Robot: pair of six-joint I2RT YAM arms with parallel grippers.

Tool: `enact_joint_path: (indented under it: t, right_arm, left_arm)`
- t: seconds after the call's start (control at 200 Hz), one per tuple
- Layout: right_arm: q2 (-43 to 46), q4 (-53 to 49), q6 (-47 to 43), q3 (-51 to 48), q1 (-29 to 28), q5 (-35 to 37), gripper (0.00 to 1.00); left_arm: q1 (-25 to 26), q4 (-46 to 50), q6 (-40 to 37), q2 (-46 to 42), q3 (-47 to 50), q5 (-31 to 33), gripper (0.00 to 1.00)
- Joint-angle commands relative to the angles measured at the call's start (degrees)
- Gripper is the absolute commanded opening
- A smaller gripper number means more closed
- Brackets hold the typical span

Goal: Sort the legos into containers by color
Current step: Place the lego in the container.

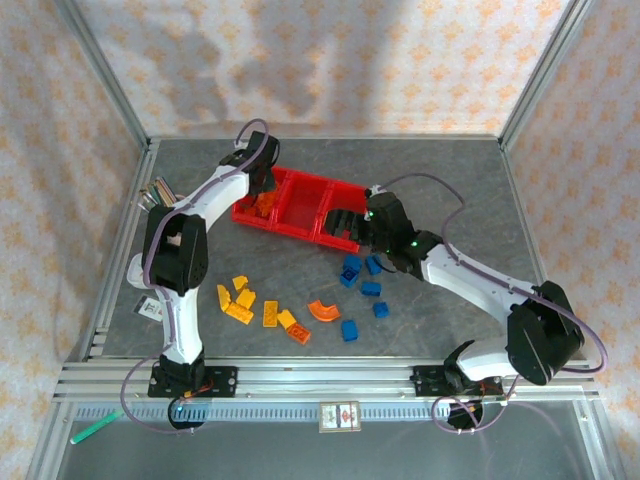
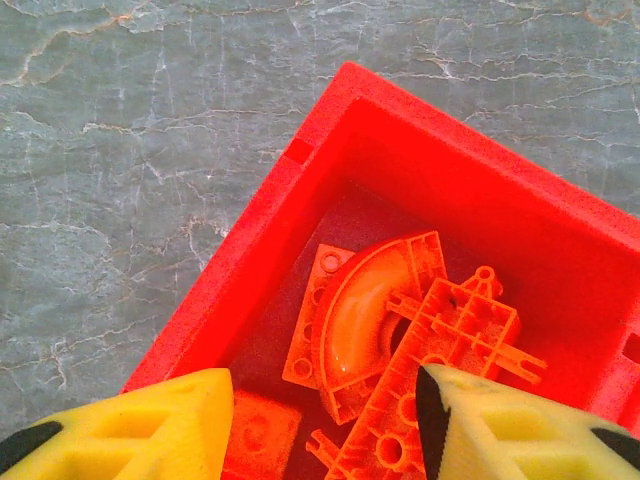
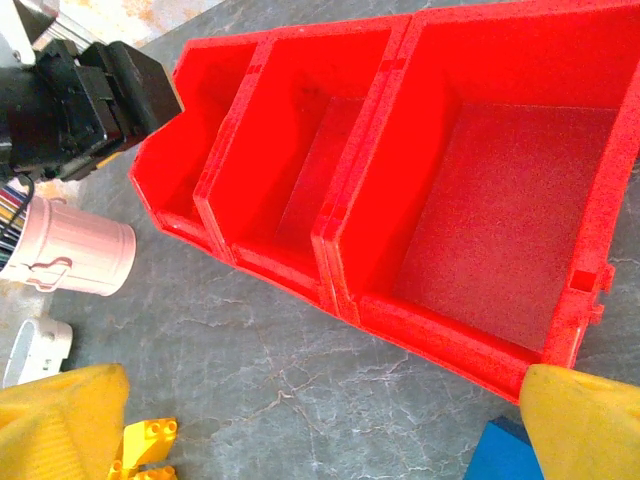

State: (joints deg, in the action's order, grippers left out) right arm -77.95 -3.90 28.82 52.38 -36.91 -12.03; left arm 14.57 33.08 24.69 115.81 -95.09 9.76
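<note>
The red containers (image 1: pixel 262 222) lie at the table's middle back, three bins in a row. My left gripper (image 1: pixel 262 190) hangs over the left bin (image 2: pixel 250 240), open, with nothing between its yellow pads (image 2: pixel 150 425). Below it in that bin lie an orange arch (image 2: pixel 365 320), an orange plate (image 2: pixel 450 340) and a small orange brick (image 2: pixel 262 435). My right gripper (image 1: pixel 348 222) is open at the front of the right bin (image 3: pixel 480 350), whose floor and the middle bin's look bare. Yellow and orange legos (image 1: pixel 240 298), an orange arch (image 1: pixel 323 311) and blue bricks (image 1: pixel 365 280) lie on the table.
A pink cup with pens (image 1: pixel 158 195) stands left of the tray, close to the left arm (image 3: pixel 85 100). Blue bricks lie near my right fingers. Metal frame posts edge the table. A green marker (image 1: pixel 93 430) lies beyond the front rail.
</note>
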Motion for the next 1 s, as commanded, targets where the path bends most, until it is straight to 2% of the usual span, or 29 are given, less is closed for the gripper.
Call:
enact_joint_path:
  t: [0.0, 0.215, 0.4, 0.475, 0.731, 0.991]
  right_arm:
    - [1.28, -2.22, -1.88, 1.54, 0.34, -0.66, 1.0]
    - [2.22, -6.13, -3.07, 1.0, 0.34, -2.5, 1.0]
    - [3.68, -10.64, -4.15, -0.53, 0.34, -2.8, 1.0]
    - [4.86, -10.98, -4.39, -1.92, 0.35, -3.07, 1.0]
    - [7.29, -11.5, -4.2, -7.16, 0.34, -7.98, 1.0]
    - [13.04, -13.93, -5.41, -13.59, 0.34, -7.92, 1.0]
  left_arm:
    - [-0.3, 4.28, -1.32, -3.92, -0.82, -1.25, 0.54]
    - [1.69, 1.45, 2.59, -16.94, 11.04, -8.26, 0.58]
    - [5.72, 1.39, 8.55, -27.54, 22.83, -8.13, 0.6]
    - [7.92, 0.68, 13.25, -32.06, 27.44, -7.91, 0.6]
    - [20.59, 0.54, 29.74, -43.84, 39.23, -4.89, 0.65]
    - [36.16, 2.41, 45.52, -43.33, 41.97, 1.36, 0.7]
